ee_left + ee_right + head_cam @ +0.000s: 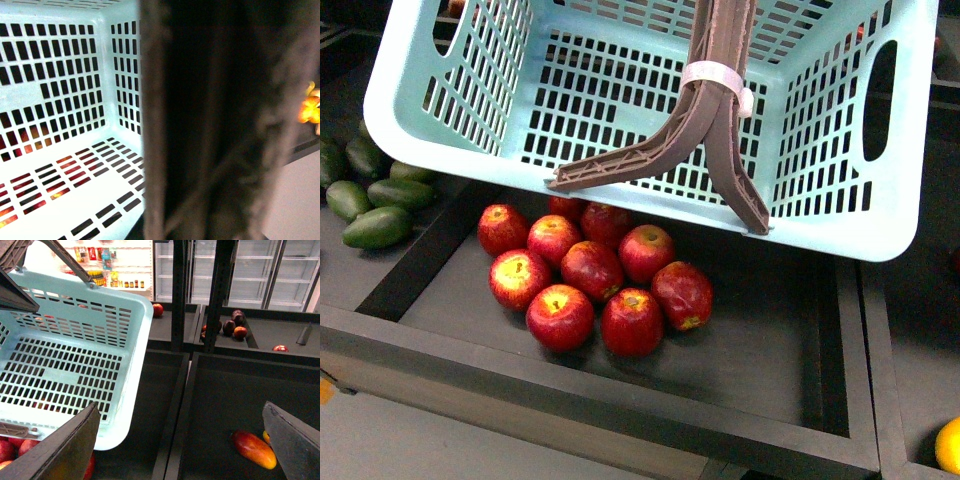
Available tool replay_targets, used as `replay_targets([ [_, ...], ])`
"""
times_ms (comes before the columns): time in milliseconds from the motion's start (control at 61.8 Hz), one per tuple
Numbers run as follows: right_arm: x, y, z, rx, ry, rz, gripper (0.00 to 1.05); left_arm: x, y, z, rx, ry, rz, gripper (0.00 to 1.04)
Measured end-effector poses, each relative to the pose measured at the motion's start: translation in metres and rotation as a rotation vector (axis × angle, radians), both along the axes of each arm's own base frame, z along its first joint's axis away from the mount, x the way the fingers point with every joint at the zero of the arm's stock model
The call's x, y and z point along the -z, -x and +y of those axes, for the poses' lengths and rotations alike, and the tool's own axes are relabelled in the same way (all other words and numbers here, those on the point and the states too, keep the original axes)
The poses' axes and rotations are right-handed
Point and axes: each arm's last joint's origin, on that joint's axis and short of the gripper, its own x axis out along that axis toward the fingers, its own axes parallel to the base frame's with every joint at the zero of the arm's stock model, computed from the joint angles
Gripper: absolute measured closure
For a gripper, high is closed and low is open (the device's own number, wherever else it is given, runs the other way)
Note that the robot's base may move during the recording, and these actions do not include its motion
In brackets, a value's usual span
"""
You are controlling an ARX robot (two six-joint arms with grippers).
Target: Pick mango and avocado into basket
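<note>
starting out: empty basket (910,200) aloft, right end effector (180,405) spread and empty, left end effector's state untellable; next, reach a mango (378,227).

Right gripper (181,405) faces about 12 o'clock, angled downward, jaws spread wide, empty. Left gripper: view blurred, possibly clamped; cannot tell.

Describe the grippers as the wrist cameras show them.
Right gripper: two flat, matte dark grey fingers, wedge-shaped with slanted tips, no markings or cables showing. The left wrist view shows a blurred brown-grey band close to the lens. Whether it is part of that arm's gripper cannot be told. No arm shows in the front view.
</note>
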Motion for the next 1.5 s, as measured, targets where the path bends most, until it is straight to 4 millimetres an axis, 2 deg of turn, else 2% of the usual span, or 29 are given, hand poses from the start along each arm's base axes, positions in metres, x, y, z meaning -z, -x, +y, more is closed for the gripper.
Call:
replay_targets([
  [243, 0.000, 0.000, 0.000, 0.000, 0.000, 0.000, 0.07, 0.000, 0.000, 0.000, -0.002, -0.001, 0.000, 1.00],
  [405, -0.006, -0.009, -0.009, 0.129, -0.132, 0.050, 0.07, 0.000, 0.000, 0.000, -0.003, 0.000, 0.000, 1.00],
  [502, -0.024, -0.025, -0.022, 0.185, -0.158, 0.051, 0.07, 0.000, 0.000, 0.000, -0.003, 0.000, 0.000, 1.00],
  [583, -0.040, -0.049, -0.034, 0.214, -0.153, 0.083, 0.07, 0.000, 0.000, 0.000, -0.001, 0.001, 0.000, 1.00],
  [696, -0.042, -0.086, -0.052, 0.233, -0.127, 0.187, 0.07, 0.000, 0.000, 0.000, -0.001, 0.001, 0.000, 1.00],
  [825, -0.017, -0.127, -0.075, 0.239, -0.078, 0.341, 0.07, 0.000, 0.000, 0.000, -0.002, 0.001, 0.001, 1.00],
  [874, 0.002, -0.146, -0.090, 0.236, -0.048, 0.418, 0.07, 0.000, 0.000, 0.000, -0.003, 0.000, 0.000, 1.00],
  [1036, 0.043, -0.170, -0.115, 0.206, 0.022, 0.530, 0.07, 0.000, 0.000, 0.000, -0.003, 0.000, 0.000, 1.00],
  [1165, 0.074, -0.178, -0.129, 0.155, 0.061, 0.622, 0.07, 0.000, 0.000, 0.000, -0.002, 0.000, 0.000, 1.00],
  [1278, 0.101, -0.176, -0.138, 0.102, 0.093, 0.731, 0.07, 0.000, 0.000, 0.000, -0.002, 0.000, 0.000, 1.00],
  [1505, 0.131, -0.166, -0.149, 0.099, 0.086, 0.818, 0.07, 0.000, 0.000, 0.000, -0.002, 0.000, 0.000, 1.00],
])
